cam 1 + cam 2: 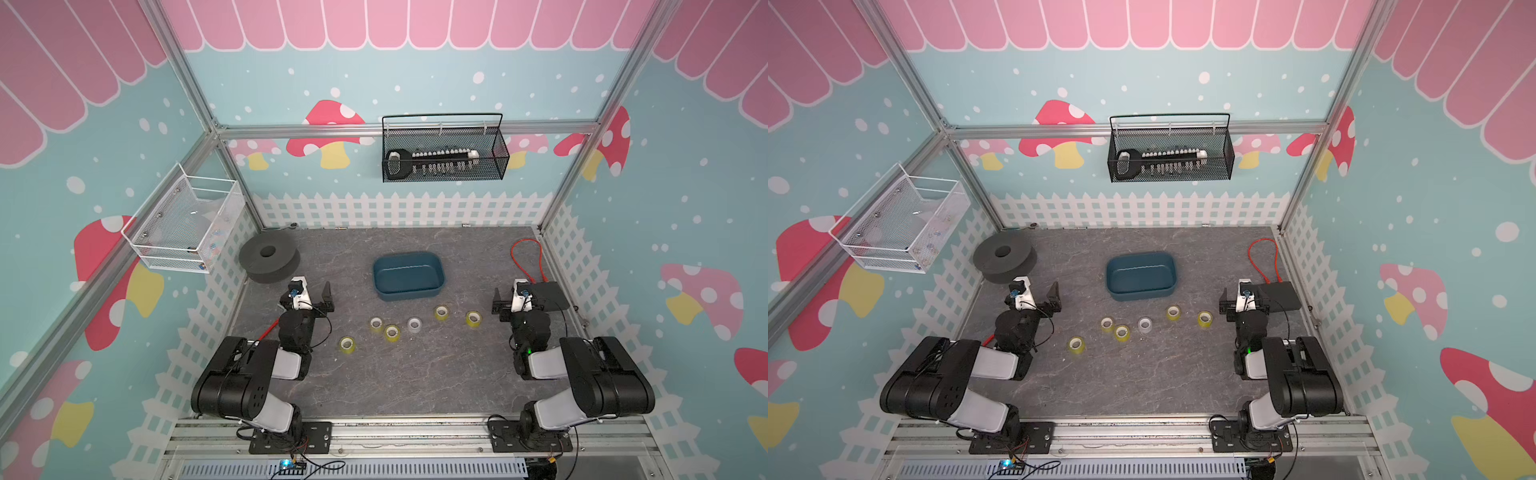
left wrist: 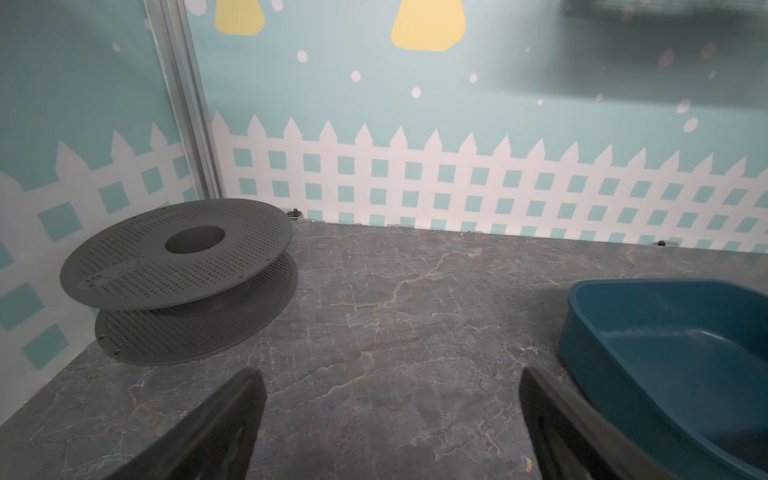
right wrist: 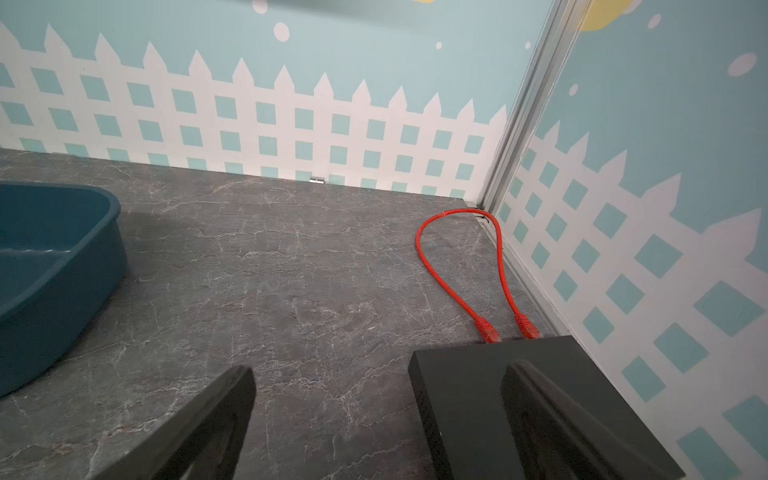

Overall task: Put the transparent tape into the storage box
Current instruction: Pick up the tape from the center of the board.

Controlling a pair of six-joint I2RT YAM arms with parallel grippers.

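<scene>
The storage box [image 1: 409, 286], a dark teal tub, stands with nothing in it mid-table in both top views [image 1: 1140, 291]. In front of it several transparent tape rolls lie in a loose row: most yellowish [image 1: 346, 344], one colourless [image 1: 414, 324]. My left gripper [image 1: 309, 297] hovers left of the box, open, nothing between its fingers [image 2: 249, 399]; the box's wall [image 2: 582, 332] shows beside it. My right gripper [image 1: 517, 299] hovers to the right, open and holding nothing, with the box's corner [image 3: 104, 249] off to one side. No tape shows in either wrist view.
A grey perforated spool [image 1: 270, 257] lies at the back left. A black device [image 3: 457, 386] with an orange cable loop [image 3: 432, 270] sits under my right gripper by the right wall. A black wire basket [image 1: 444, 166] and a white mesh basket [image 1: 187, 232] hang on the walls.
</scene>
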